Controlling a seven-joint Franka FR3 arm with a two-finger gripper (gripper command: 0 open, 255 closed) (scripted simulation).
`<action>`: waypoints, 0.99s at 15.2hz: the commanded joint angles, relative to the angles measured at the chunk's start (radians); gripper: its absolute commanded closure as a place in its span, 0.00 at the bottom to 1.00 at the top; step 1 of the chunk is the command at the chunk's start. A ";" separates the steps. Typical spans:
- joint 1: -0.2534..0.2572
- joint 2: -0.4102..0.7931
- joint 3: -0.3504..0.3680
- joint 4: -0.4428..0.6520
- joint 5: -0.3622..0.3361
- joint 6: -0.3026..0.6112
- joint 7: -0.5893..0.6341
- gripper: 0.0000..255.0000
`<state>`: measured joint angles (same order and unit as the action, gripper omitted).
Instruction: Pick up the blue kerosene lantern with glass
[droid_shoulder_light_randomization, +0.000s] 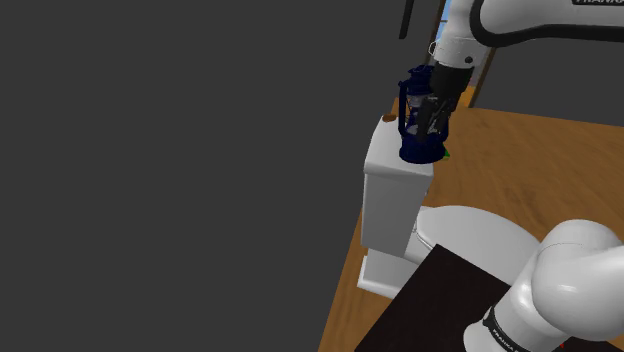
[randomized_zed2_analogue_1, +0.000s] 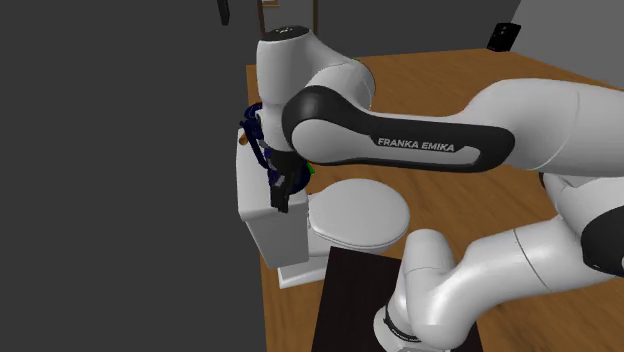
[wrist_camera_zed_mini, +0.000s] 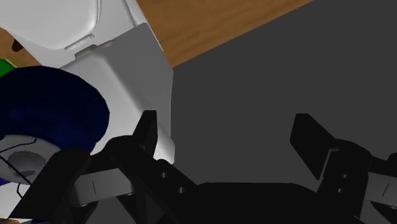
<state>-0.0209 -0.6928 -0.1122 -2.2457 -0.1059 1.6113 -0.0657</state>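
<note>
The rounded dark-blue lantern (droid_shoulder_light_randomization: 412, 140) stands on a smooth white toilet tank (droid_shoulder_light_randomization: 392, 195), beside the wide-open pincer (wrist_camera_zed_mini: 226, 130), above a wooden floor (droid_shoulder_light_randomization: 540, 165).

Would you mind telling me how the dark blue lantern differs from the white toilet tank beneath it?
The dark blue wire-caged lantern is rounded and openwork; the plain white toilet tank is boxy and solid. The lantern is about as tall as the tank but narrower than its lid. The lantern stands on top; the tank bears it. Both stand upright.
</note>
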 joint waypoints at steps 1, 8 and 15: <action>-0.006 0.053 -0.031 0.073 -0.025 -0.032 -0.051 0.00; -0.022 0.250 -0.138 0.337 -0.092 -0.129 -0.239 0.00; -0.041 0.503 -0.243 0.679 -0.112 -0.236 -0.449 0.00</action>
<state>-0.0597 -0.2256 -0.3432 -1.6162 -0.2169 1.3930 -0.4853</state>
